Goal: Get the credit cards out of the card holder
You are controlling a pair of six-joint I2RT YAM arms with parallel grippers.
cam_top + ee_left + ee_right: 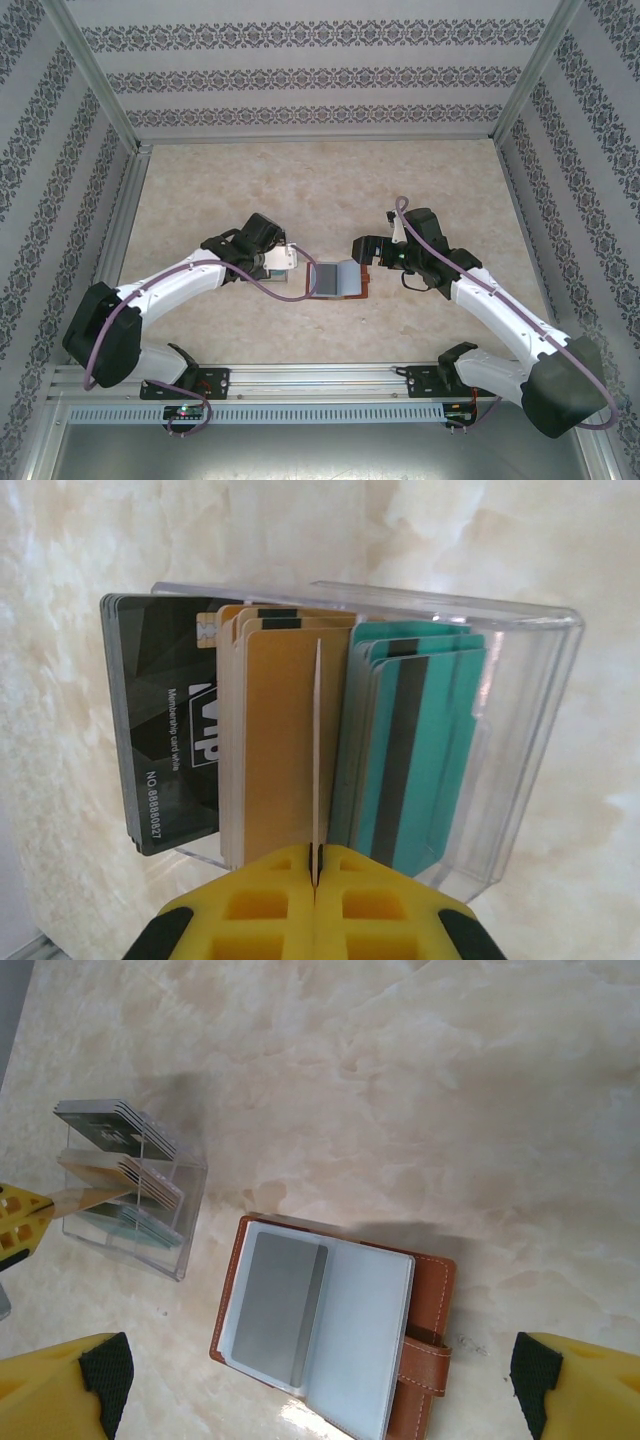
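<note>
Holder (340, 278), from above: spread open on the table (300, 180), between the two grippers and just beside the tray (280, 278). Left gripper (287, 262) over the tray, right gripper (368, 258) over the far end of the holder from the tray.

From the left wrist: left gripper (316, 875) pressed together on a thin card (316, 740), seen edge-on, over the middle slot with the tan cards (275, 750), between dark cards (165, 730) and teal cards (420, 750). Seems to be the step of putting this card away. Keep it upright and parallel to the dividers, lower it well into the slot, release only then.

From the right wrist: right gripper (320, 1375) spread wide above the holder, pinching nothing. One grey card (280, 1305) in the pocket nearer the tray, so probably more to pull. Slide it out along the pocket, not upward; pin the leather first to avoid dragging.
</note>
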